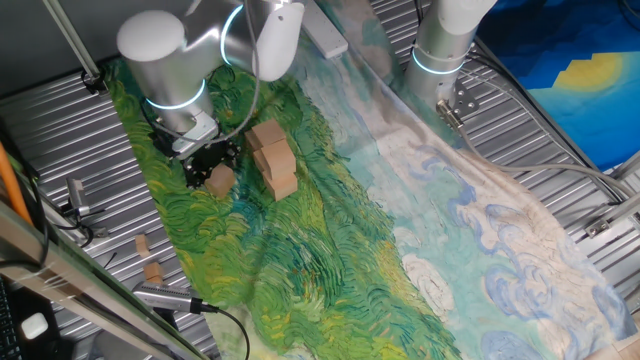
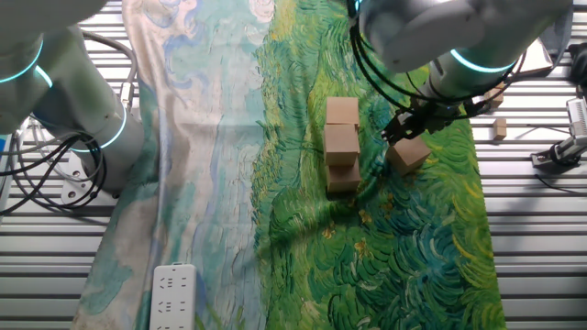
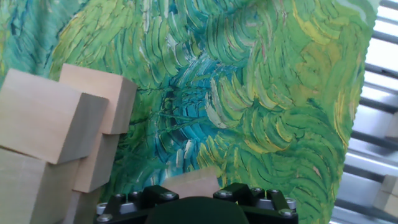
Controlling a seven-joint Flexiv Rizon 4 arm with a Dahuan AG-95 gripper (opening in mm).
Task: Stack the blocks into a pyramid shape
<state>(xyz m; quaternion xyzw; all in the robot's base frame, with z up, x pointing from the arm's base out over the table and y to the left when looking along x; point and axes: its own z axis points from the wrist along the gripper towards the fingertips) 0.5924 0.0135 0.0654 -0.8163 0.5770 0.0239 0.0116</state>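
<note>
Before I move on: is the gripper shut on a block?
Not shut, apparently: the gripper is open above a block, beside the stack.

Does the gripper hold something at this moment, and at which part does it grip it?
No: the gripper is open above a single wooden block, gripping it at no part, beside the stacked blocks.

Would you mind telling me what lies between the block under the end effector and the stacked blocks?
Only bare painted cloth separates the single block from the stacked blocks, clearest in the other fixed view.
</note>
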